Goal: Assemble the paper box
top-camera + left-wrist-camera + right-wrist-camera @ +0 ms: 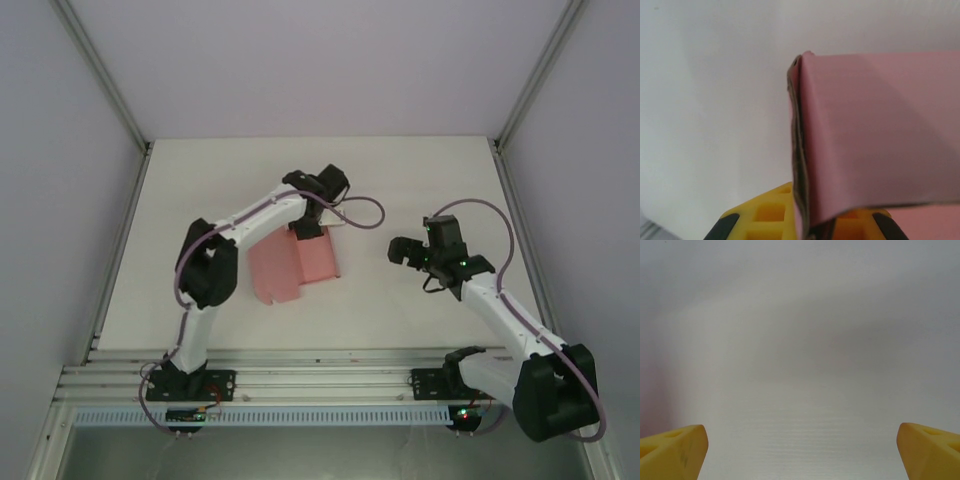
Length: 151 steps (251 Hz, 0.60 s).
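One pink paper box point(285, 270), partly folded with one panel raised, lies on the white table point(420, 180), left of centre. Left claw point(308, 230) is pinching its far folded edge. Right claw point(405, 252) hangs well apart, spread wide.

Top camera looks down from behind onto the flat white table point(400, 180). Left wrist camera sits close on the folded pink paper box point(875, 135), also mid-left overhead; right wrist's faces that table.
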{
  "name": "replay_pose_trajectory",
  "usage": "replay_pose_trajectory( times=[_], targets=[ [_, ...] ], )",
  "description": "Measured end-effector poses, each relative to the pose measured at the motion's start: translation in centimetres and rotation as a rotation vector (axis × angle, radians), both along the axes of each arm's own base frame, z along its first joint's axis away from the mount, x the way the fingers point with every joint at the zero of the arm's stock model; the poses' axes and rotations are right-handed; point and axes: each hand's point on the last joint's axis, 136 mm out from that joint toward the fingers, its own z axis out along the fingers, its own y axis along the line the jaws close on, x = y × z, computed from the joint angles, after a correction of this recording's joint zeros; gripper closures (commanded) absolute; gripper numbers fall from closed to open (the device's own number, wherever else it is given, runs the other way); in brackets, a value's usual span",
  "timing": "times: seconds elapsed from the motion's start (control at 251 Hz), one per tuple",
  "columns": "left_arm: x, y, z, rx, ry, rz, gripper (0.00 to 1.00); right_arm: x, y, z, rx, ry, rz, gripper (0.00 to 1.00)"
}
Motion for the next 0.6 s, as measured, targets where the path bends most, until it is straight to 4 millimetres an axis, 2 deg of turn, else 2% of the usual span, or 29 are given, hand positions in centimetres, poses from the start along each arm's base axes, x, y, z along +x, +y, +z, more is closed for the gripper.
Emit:
replay_pose_trajectory(
  times=[0.132, 0.295, 0.347, 0.447, 0.507, 0.551, 0.603],
  targets=[
    [-0.4, -0.5, -1.7, 0.12, 0.037, -0.091, 0.98, -0.3, -0.5, 0.0, 0.0, 0.01, -0.012, 0.01],
    [0.2, -2.0, -3.0, 0.172, 0.057, -0.151, 0.99, -0.7, -0.8, 0.0, 0.004, 0.007, -0.018, 0.01],
    [0.4, -2.4, -3.5, 0.182, 0.07, -0.158, 0.96, -0.8, -0.8, 0.0, 0.008, 0.006, -0.018, 0.01],
    [0.5, -2.8, -4.9, 0.198, 0.094, -0.167, 0.83, -1.1, -0.8, -0.1, 0.017, 0.007, -0.014, 0.01],
    [0.5, -2.8, -5.3, 0.199, 0.1, -0.16, 0.66, -1.1, -0.8, -0.1, 0.021, 0.007, -0.013, 0.01],
    [0.5, -2.8, -5.5, 0.199, 0.105, -0.162, 0.6, -1.2, -0.8, -0.1, 0.02, 0.006, -0.011, 0.01],
    [0.5, -3.0, -5.5, 0.194, 0.103, -0.162, 0.49, -1.2, -0.8, 0.0, 0.021, 0.005, -0.011, 0.01]
  ],
)
